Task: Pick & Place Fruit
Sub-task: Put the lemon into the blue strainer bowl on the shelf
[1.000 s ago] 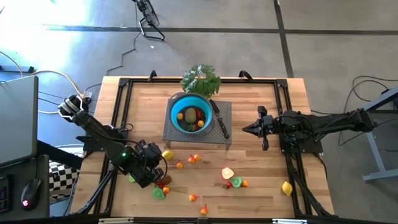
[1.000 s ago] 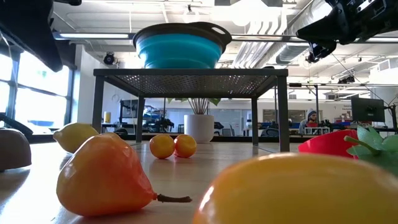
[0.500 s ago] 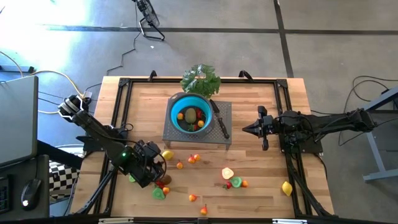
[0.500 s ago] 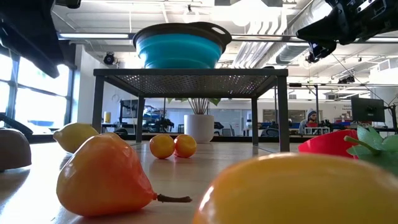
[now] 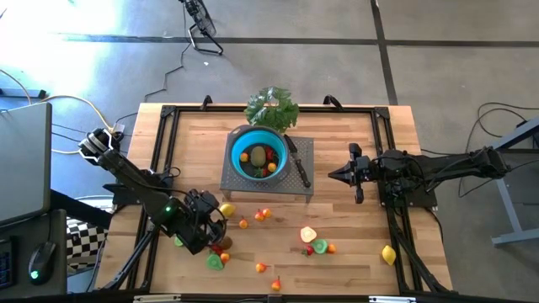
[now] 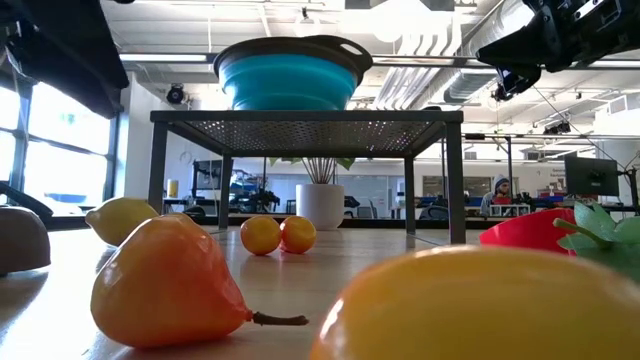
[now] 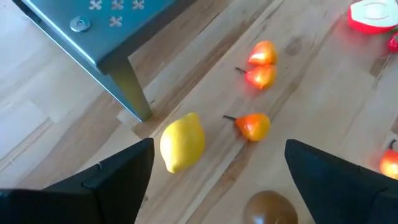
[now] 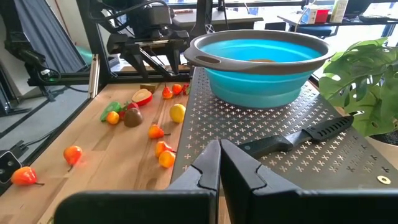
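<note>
left fingers (image 7: 217, 180) newly spread, lemon (image 7: 181, 142) upright

Dark jointed arms (image 5: 139, 187); black wedge fingers (image 7: 106, 180); green light.

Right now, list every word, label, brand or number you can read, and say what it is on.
None can be read.
Bottles on the far desk: labels too blurred to read.
Blue collapsible bowl, black-handled knife, perforated grey metal stand: no print seen.
</note>
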Tool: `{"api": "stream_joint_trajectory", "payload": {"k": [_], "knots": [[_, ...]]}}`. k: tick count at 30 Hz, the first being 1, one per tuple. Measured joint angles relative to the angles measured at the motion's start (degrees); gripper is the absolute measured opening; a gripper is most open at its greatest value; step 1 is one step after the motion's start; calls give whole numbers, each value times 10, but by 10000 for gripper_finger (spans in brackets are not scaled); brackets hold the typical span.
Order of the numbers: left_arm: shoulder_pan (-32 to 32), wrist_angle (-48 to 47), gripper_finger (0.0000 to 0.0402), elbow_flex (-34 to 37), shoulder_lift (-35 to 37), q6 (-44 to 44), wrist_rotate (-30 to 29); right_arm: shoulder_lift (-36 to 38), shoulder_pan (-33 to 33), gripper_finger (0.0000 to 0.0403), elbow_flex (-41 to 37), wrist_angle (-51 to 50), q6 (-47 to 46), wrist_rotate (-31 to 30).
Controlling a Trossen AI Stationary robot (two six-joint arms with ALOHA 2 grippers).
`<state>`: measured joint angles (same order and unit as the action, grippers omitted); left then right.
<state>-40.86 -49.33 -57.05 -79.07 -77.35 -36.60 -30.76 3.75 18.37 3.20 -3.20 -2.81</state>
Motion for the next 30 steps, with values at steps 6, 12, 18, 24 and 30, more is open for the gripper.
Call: {"api": "stream_joint_trajectory", "payload": {"k": [6,12,18,24,30], "knots": [[0,0,354,49,0,-64,5,0,0,3,0,0,0,0],[0,44,354,104,0,-84,20,0,0,3,0,0,0,0],[0,93,354,140,0,-33,31,0,0,3,0,0,0,0],[0,139,354,169,0,-24,18,0,0,3,0,0,0,0],[0,191,354,192,0,5,5,0,0,3,0,0,0,0]]}}
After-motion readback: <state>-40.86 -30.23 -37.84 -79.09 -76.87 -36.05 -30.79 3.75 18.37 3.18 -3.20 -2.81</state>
